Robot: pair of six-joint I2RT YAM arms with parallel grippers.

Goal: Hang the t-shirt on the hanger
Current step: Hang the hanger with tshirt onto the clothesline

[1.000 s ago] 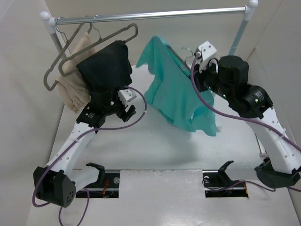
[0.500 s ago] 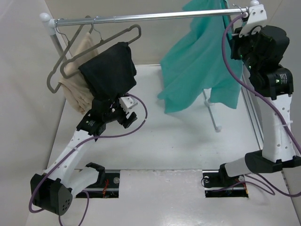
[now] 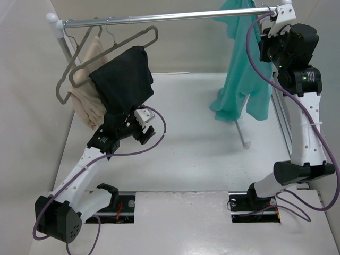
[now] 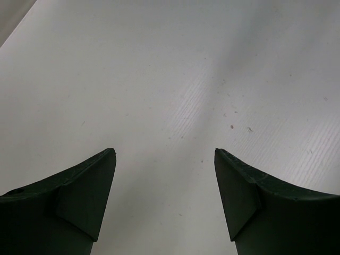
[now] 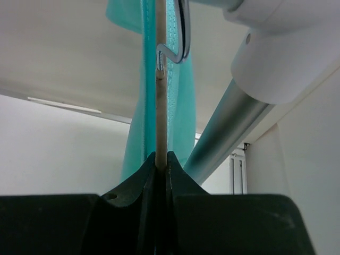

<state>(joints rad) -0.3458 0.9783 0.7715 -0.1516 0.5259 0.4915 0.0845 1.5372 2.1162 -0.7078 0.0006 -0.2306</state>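
Top external view puts the right gripper (image 3: 276, 16) high at the right end of the silver metal rail (image 3: 170, 17), with the teal short-sleeved cloth t-shirt (image 3: 241, 74) hanging just beside and below its jaws, down towards the white table (image 3: 202, 154). Right wrist view shows those jaws closed tight on the thin grey-taupe clothes hanger (image 5: 160, 95), whose slim body runs straight out from between the fingertips. The hanger's silver metal hook (image 5: 180, 37) curls just beyond the fingertips, slightly to one side. Teal cloth is draped on either side of that slim body, past the jaws, and the rack's upright post slants away beside them under a white joint. Whether the hook sits over the rail I cannot tell. The left gripper (image 3: 144, 128) is low over the table, its jaws spread wide with nothing between them and only bare white surface beyond the fingertips. Just above and behind these jaws hangs a black garment (image 3: 125, 79) on a like grey hanger (image 3: 143, 37), and farther to that side a beige garment (image 3: 85, 103).
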